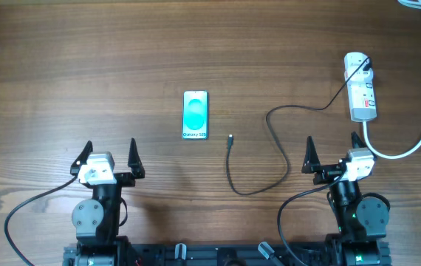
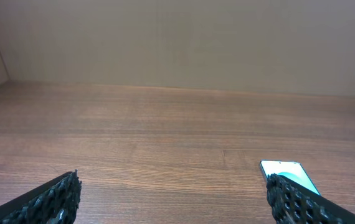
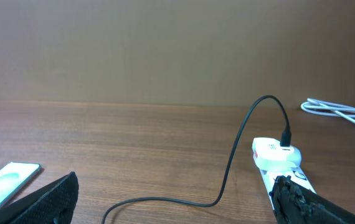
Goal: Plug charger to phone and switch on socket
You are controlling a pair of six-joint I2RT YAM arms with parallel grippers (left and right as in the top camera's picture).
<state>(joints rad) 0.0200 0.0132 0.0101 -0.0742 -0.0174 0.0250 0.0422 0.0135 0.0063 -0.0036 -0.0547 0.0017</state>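
The phone (image 1: 196,114) lies flat on the wooden table, turquoise screen up; it shows at the lower right of the left wrist view (image 2: 283,169) and the lower left of the right wrist view (image 3: 6,180). The charger's connector tip (image 1: 230,138) lies loose to the right of the phone. Its thin black cable (image 3: 233,155) curls across the table to a plug (image 1: 364,68) sitting in the white socket (image 1: 360,89) (image 3: 277,154) at the far right. My left gripper (image 1: 110,148) (image 2: 176,200) is open and empty near the front edge. My right gripper (image 1: 332,144) (image 3: 174,202) is open and empty, short of the socket.
A thick white lead (image 1: 417,144) (image 3: 339,111) loops from the socket's near end around to the far right corner. The brown wooden table (image 1: 85,66) ends at a plain wall behind.
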